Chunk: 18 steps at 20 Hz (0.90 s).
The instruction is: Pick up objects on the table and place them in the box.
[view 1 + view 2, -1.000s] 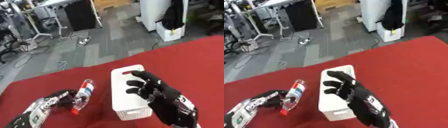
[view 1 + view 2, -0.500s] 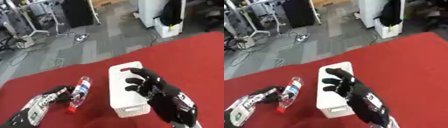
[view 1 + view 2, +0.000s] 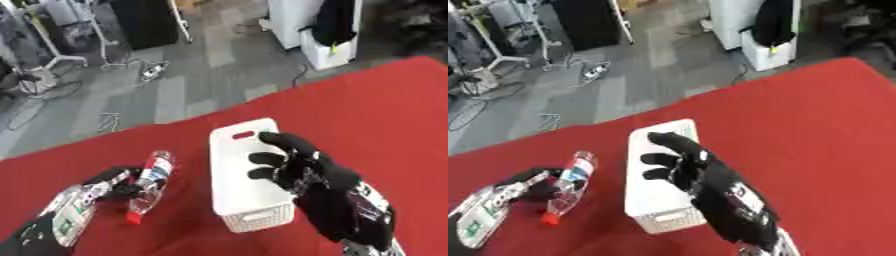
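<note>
Since the earlier frames the left hand (image 3: 103, 186) closes in on the clear plastic bottle with a red cap (image 3: 149, 186); its fingers now curl around the bottle, which lies on the red tabletop (image 3: 367, 120) at 9 o'clock from the white perforated plastic box (image 3: 241, 200). The right hand (image 3: 319, 186) hovers over the box, fingers spread. One bottle and one box are visible; nothing seems placed yet.

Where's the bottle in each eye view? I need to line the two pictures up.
Left eye view: the bottle lies lower left, red cap toward the camera, at the left hand.
Right eye view: the bottle is lower left too, nearer the edge.
Shared landmark: the white box, just right of it.
</note>
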Each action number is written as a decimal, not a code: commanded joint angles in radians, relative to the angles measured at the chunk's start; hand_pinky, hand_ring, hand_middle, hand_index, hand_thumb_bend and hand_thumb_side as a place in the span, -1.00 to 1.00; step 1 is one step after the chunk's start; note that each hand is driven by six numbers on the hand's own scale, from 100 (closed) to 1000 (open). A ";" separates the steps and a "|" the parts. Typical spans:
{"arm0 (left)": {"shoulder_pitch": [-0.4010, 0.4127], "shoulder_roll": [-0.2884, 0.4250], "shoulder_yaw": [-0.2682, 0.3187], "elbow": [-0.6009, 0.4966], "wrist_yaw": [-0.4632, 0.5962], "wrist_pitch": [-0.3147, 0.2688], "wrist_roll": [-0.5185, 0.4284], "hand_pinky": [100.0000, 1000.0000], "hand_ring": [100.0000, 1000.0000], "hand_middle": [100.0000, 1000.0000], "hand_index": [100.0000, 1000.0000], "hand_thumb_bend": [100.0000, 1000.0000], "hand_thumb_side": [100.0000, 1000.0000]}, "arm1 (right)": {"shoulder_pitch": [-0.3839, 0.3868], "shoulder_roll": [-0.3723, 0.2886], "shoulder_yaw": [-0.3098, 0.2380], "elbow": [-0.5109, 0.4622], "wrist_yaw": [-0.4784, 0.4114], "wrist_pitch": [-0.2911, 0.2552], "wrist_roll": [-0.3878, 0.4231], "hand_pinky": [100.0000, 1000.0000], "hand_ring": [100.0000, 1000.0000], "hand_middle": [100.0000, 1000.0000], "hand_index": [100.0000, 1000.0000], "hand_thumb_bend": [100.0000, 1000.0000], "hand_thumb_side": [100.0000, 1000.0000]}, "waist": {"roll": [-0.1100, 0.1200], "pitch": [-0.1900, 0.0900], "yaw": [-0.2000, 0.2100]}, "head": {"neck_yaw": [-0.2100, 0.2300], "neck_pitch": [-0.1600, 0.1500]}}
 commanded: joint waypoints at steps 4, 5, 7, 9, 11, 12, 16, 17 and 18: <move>-0.015 0.037 0.005 -0.005 -0.016 -0.001 0.006 0.09 0.46 0.54 0.85 -0.22 0.85 | -0.024 0.013 0.004 -0.035 -0.002 0.006 -0.005 0.71 0.81 0.96 1.00 -1.00 1.00 | -0.007 -0.001 -0.015 | -0.002 -0.003; -0.015 0.038 0.005 -0.005 -0.018 -0.002 0.006 0.09 0.46 0.54 0.85 -0.22 0.85 | -0.025 0.014 0.004 -0.037 -0.002 0.007 -0.006 0.71 0.81 0.96 1.00 -1.00 1.00 | -0.007 0.001 -0.017 | -0.002 -0.004; -0.015 0.040 0.005 -0.005 -0.024 -0.005 0.006 0.10 0.46 0.54 0.85 -0.21 0.84 | -0.026 0.016 0.003 -0.040 -0.002 0.009 -0.008 0.71 0.81 0.96 1.00 -1.00 1.00 | -0.007 0.003 -0.022 | -0.001 -0.005; -0.015 0.043 0.005 -0.006 -0.029 -0.008 0.006 0.10 0.45 0.53 0.85 -0.21 0.83 | -0.027 0.017 0.003 -0.043 -0.003 0.011 -0.009 0.70 0.81 0.96 1.00 -1.00 1.00 | -0.007 0.006 -0.026 | 0.000 -0.006; -0.016 0.048 0.005 -0.007 -0.035 -0.012 0.007 0.10 0.45 0.53 0.85 -0.20 0.82 | -0.029 0.019 0.003 -0.047 -0.003 0.013 -0.010 0.70 0.81 0.96 1.00 -1.00 1.00 | -0.007 0.009 -0.031 | 0.001 -0.007; -0.016 0.053 0.005 -0.008 -0.038 -0.015 0.006 0.10 0.45 0.53 0.85 -0.20 0.82 | -0.031 0.020 0.002 -0.048 -0.003 0.013 -0.011 0.70 0.81 0.96 1.00 -1.00 1.00 | -0.007 0.012 -0.034 | -0.001 -0.007; -0.014 0.067 0.008 -0.011 -0.045 -0.018 0.009 0.10 0.44 0.52 0.84 -0.20 0.79 | -0.036 0.023 0.001 -0.054 -0.002 0.017 -0.013 0.70 0.81 0.96 1.00 -1.00 1.00 | -0.007 0.020 -0.041 | -0.005 -0.004; -0.014 0.069 0.008 -0.012 -0.047 -0.019 0.009 0.09 0.43 0.51 0.83 -0.20 0.78 | -0.037 0.023 0.001 -0.055 -0.002 0.017 -0.013 0.70 0.81 0.96 1.00 -1.00 1.00 | -0.007 0.021 -0.042 | -0.006 -0.004; -0.014 0.070 0.009 -0.012 -0.049 -0.018 0.010 0.08 0.43 0.50 0.83 -0.20 0.76 | -0.038 0.024 0.002 -0.057 -0.002 0.018 -0.013 0.70 0.81 0.96 1.00 -1.00 1.00 | -0.007 0.023 -0.044 | -0.006 -0.003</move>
